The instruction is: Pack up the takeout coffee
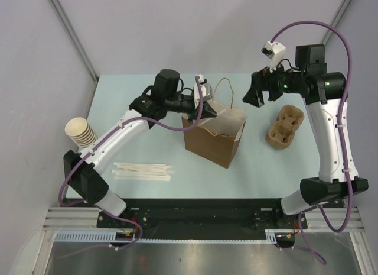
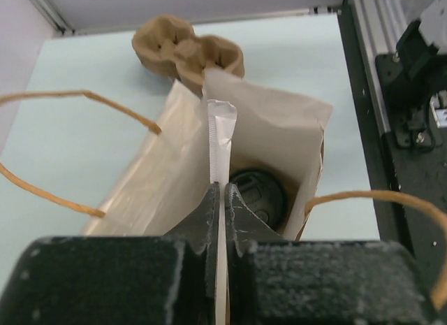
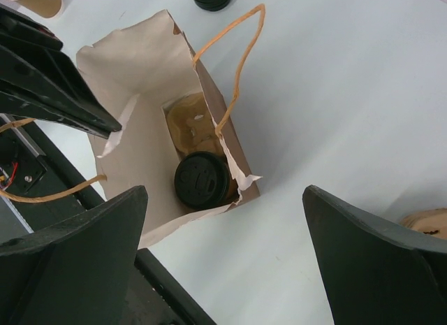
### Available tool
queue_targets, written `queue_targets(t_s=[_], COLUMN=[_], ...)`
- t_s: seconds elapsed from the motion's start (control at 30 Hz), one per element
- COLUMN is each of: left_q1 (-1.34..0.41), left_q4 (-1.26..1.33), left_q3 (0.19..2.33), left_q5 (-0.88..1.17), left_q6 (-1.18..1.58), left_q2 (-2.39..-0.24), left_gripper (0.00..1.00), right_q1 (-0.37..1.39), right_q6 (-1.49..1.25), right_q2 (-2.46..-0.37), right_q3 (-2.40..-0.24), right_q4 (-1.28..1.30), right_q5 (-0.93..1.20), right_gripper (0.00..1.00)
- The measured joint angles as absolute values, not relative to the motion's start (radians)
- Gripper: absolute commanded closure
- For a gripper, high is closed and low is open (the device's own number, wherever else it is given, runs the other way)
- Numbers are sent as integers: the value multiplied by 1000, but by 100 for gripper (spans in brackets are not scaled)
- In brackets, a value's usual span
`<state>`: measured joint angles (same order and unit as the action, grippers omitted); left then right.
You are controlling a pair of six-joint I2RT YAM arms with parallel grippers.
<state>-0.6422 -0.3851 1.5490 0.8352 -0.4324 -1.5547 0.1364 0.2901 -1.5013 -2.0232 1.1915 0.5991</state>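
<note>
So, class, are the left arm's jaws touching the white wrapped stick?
Touching. In the left wrist view the left gripper has its jaws shut on the white wrapped stick, no gap either side, above the paper bag.

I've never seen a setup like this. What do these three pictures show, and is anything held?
Two robot arms are bolted to a pale table. One picture looks down from above; the other two come from cameras on each wrist. The left arm has its jaws shut on a thin white paper-wrapped stick above the open brown paper bag. Inside stands the takeout coffee cup, only its round black top showing. The right arm hovers above with jaws wide open, empty. Also on the table: a brown pulp cup carrier, stacked cream paper cups and more white sticks.
</note>
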Motion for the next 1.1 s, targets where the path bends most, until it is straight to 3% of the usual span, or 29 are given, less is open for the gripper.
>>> queue_targets(t_s=[0.07,0.17,0.3,0.53,0.57,0.67,0.87,1.1], left_q1=[-642,-642,-642,-641,-639,-624,-526,-426], left_q4=[-410,-439,-461,-496,-500,-509,-528,-593], left_q3=[1529,1518,1518,1551,1570,1650,1778,1703], left_q5=[823,799,770,729,724,720,736,739], left_q6=[-464,-500,-525,-519,-511,-471,-427,-415], left_q2=[-1554,-1554,-1552,-1546,-1546,-1546,-1532,-1456], left_gripper=[86,73,50,37,31,23,19,16], right_q1=[135,135,135,134,134,134,134,139], right_q6=[292,293,295,308,309,315,339,368], right_q2=[-1499,-1499,-1499,-1499,-1499,-1499,-1515,-1573], right_q3=[-2019,-2009,-2006,-2005,-2005,-2005,-2005,-2005], right_q4=[1192,1192,1195,1197,1197,1199,1204,1213], right_q5=[599,599,599,599,599,603,622,648], right_gripper=[0,0,0,0,0,0,1,5])
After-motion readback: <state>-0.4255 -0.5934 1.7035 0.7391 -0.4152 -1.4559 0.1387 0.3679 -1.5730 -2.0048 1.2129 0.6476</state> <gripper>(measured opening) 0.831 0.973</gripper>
